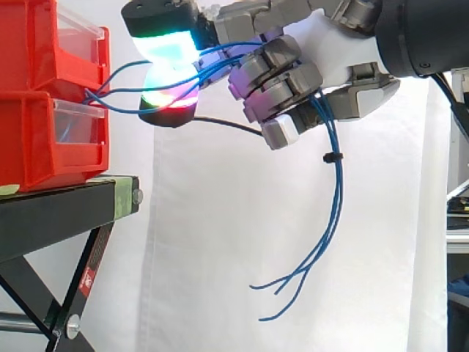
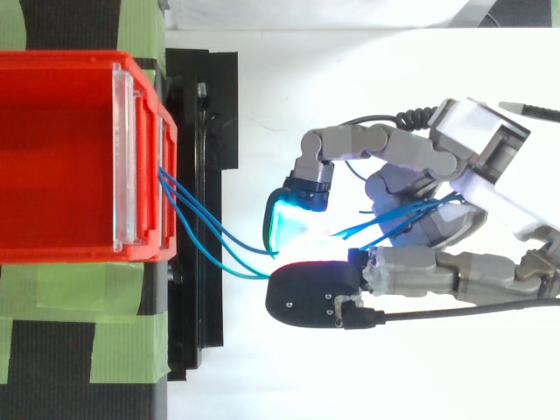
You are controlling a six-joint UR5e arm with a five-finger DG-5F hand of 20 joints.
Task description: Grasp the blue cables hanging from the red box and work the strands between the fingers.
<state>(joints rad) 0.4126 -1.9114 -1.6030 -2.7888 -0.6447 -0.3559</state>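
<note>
White curtain backs the side view, where red bins sit on a black stand at 9 o'clock. My hand comes in from 3 o'clock, its glowing pads pinched on the blue cables. The strands thread through my curled fingers and dangle toward 5 o'clock, ends loose. From above, the blue cables leave the bin's front and slant toward 4 o'clock into that pinch, a cyan pad against a red-lit one.

Hand curled around blue cables
</note>
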